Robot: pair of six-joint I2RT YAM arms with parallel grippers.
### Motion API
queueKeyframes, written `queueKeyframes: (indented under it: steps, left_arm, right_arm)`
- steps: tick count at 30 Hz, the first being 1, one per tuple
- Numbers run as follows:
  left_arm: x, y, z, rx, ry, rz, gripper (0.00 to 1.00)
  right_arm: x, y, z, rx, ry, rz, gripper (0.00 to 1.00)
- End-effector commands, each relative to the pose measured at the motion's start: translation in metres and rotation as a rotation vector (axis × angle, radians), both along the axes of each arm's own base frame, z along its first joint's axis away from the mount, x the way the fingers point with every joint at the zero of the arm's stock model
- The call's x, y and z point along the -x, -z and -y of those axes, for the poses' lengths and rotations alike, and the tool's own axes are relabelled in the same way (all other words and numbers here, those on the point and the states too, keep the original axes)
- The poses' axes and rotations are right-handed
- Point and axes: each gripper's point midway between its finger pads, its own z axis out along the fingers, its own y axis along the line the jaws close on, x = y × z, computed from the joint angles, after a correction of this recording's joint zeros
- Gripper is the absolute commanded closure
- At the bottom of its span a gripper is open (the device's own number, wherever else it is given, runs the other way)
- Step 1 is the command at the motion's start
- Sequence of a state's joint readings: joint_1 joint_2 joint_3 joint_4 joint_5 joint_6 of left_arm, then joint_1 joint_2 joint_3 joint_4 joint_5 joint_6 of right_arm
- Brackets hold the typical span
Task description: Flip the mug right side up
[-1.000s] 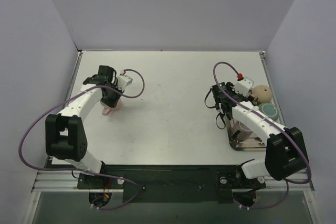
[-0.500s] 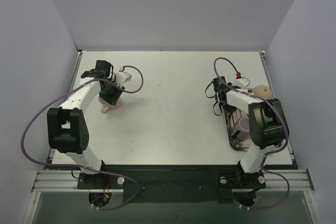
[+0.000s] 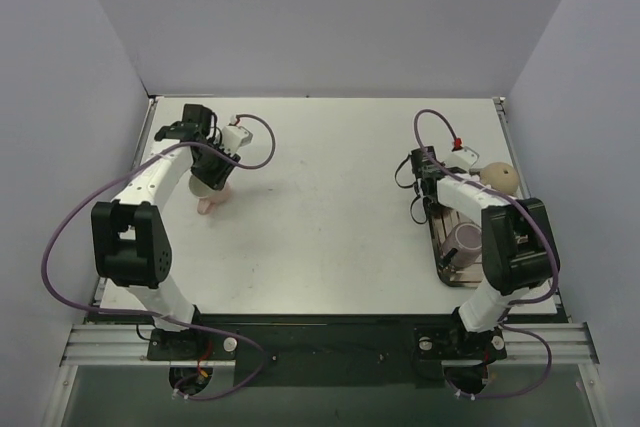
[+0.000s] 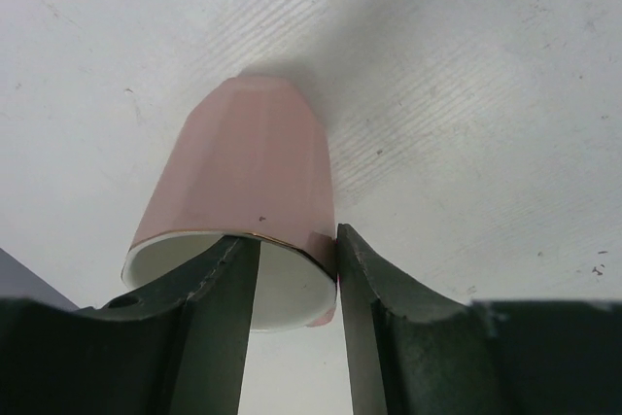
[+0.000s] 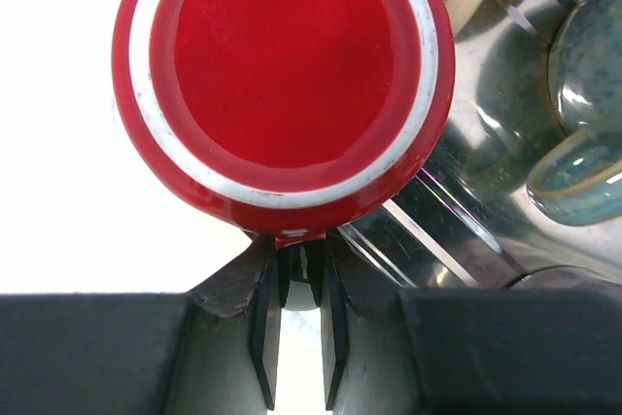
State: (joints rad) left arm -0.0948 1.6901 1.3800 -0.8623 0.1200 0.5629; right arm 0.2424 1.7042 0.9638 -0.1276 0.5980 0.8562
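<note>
In the left wrist view a pink mug (image 4: pixel 248 172) stands with its base on the white table and its white mouth toward the camera. My left gripper (image 4: pixel 296 240) is open and straddles the rim, one finger inside the mouth and the other against the outer wall. From above, the pink mug (image 3: pixel 209 205) peeks out under the left gripper (image 3: pixel 212 185). The right wrist view shows a red mug (image 5: pixel 282 75) with a white-ringed round face toward the camera. My right gripper (image 5: pixel 299 250) is shut on its handle. From above, the right gripper (image 3: pixel 420 205) hides the red mug.
A clear rack (image 3: pixel 450 265) stands at the table's right side with a pale pink cup (image 3: pixel 466 239) in it and a beige round piece (image 3: pixel 498 178) behind. Blue-green cups (image 5: pixel 583 75) sit in the rack (image 5: pixel 466 230) close to the red mug.
The left jaws have opened from a shut state around the pink mug's rim. The right jaws have closed onto the red mug's handle, and the right arm has folded back toward the rack.
</note>
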Motion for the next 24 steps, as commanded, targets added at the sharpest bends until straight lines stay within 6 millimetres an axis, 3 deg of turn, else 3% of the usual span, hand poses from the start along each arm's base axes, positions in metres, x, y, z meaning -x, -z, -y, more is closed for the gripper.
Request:
queueKeyframes:
  steps: [1,8,12,16,18,21,23,24]
  left_arm:
    - [-0.036,-0.017,0.002,-0.014,0.013,0.096,0.53]
    - [-0.035,-0.013,0.018,0.055,0.042,0.062,0.52]
    - [-0.03,-0.023,0.021,0.081,0.043,0.071,0.49]
    - [-0.025,-0.059,0.043,0.212,0.064,0.148,0.44]
    - [-0.022,-0.085,0.053,0.288,0.064,0.2,0.43]
    - [-0.01,-0.133,0.073,0.46,0.056,0.273,0.42]
    - [0.004,-0.167,0.087,0.629,0.048,0.295,0.37]
    - [0.012,-0.187,0.103,0.768,0.057,0.28,0.36]
  right_arm:
    - [-0.005,-0.046,0.003,-0.009,-0.008,0.148,1.0]
    - [-0.006,-0.061,-0.006,-0.057,-0.058,0.198,1.0]
    - [-0.007,-0.08,-0.016,-0.11,-0.104,0.268,1.0]
    - [-0.01,-0.126,-0.043,-0.17,-0.217,0.406,1.0]
    - [-0.007,-0.158,-0.068,-0.201,-0.315,0.483,1.0]
    - [0.009,-0.22,-0.118,-0.296,-0.503,0.632,1.0]
    - [0.021,-0.261,-0.149,-0.401,-0.604,0.761,1.0]
    - [0.029,-0.287,-0.162,-0.456,-0.649,0.847,1.0]
